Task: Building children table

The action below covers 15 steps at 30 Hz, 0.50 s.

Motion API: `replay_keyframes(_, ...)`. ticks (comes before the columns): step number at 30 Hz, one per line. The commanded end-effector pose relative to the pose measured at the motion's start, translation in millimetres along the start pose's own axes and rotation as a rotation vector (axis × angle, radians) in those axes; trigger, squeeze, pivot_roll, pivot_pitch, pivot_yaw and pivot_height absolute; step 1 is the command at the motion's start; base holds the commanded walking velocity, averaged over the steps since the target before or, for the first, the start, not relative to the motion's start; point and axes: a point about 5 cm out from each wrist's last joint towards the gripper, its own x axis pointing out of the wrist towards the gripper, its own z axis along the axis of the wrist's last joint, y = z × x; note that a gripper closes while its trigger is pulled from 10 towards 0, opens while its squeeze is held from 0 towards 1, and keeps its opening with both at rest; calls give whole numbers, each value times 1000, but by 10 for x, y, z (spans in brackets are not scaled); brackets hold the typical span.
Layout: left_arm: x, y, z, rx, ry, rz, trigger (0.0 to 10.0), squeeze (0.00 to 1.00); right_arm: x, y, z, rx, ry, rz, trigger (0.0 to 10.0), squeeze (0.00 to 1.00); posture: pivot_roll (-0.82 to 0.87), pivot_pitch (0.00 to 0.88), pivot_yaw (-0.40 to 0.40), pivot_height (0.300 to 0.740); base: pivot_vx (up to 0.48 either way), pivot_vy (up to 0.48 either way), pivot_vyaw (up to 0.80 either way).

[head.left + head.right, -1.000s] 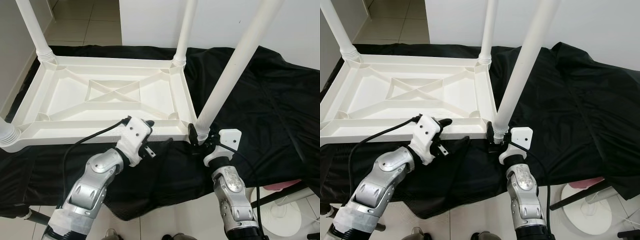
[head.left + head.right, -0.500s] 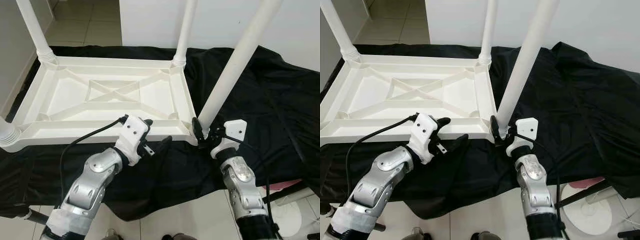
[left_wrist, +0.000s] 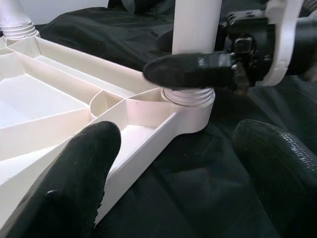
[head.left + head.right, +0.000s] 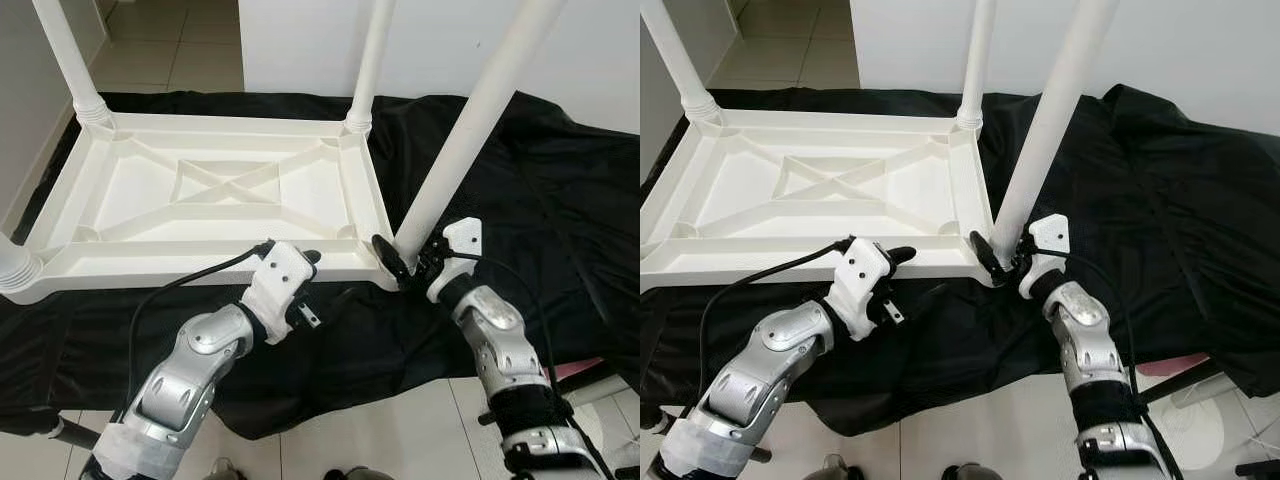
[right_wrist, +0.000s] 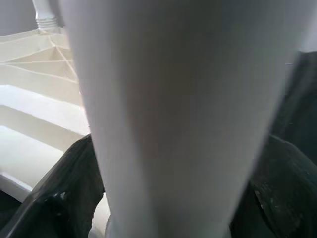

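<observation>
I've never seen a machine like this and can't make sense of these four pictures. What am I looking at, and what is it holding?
This is a walking humanoid robot with two silver arms, each ending in two long black fingers. The two wide pictures come from cameras in its head, looking down. The two close-ups come from cameras on its wrists, looking along the fingers.

Before it, a white plastic children's table lies upside down on a black cloth, its legs pointing up. The right gripper is closed around the base of the nearest table leg, just where it enters the corner socket. In the right wrist view that leg stands between the dark fingers.

The left gripper holds nothing. Its fingers are spread open at the table's near edge.
</observation>
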Motion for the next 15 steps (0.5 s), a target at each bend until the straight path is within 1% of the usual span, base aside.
replay_keyframes(1, 26, -82, -21, -8, 15, -120, 10000, 0, 8, 10, -42, 7, 8, 19, 10000, 0, 5, 78, -63, 740, 0, 0, 0)
replay_keyframes(3, 39, -98, -17, -11, 14, -126, 10000, 0, 28, 15, -49, 0, 14, 38, 10000, 0, 5, 78, -63, 740, 0, 0, 0)
replay_keyframes(4, 64, -130, -11, -9, 12, -145, 10000, 0, 69, 26, -51, -17, 20, 77, 8314, 0, 8, 63, -65, 740, 0, 0, 0)
replay_keyframes(5, 71, -135, -16, -7, 14, -150, 10000, 0, 80, 27, -54, -21, 23, 90, 3608, 0, 8, 56, -68, 740, 0, 0, 0)
replay_keyframes(7, 75, -135, -21, -5, 16, -152, 10000, 0, 86, 25, -56, -23, 26, 97, 3608, 0, 8, 56, -68, 740, 0, 0, 0)
replay_keyframes(8, 74, -132, -29, -3, 20, -154, 10000, 0, 87, 19, -62, -23, 26, 104, 0, 0, 8, 48, -70, 740, 0, 0, 0)
replay_keyframes(15, 69, -110, -48, 7, 39, -163, 10000, 0, 48, -4, -95, -30, 28, 105, 0, 0, 2, 35, -72, 740, 0, 0, 0)
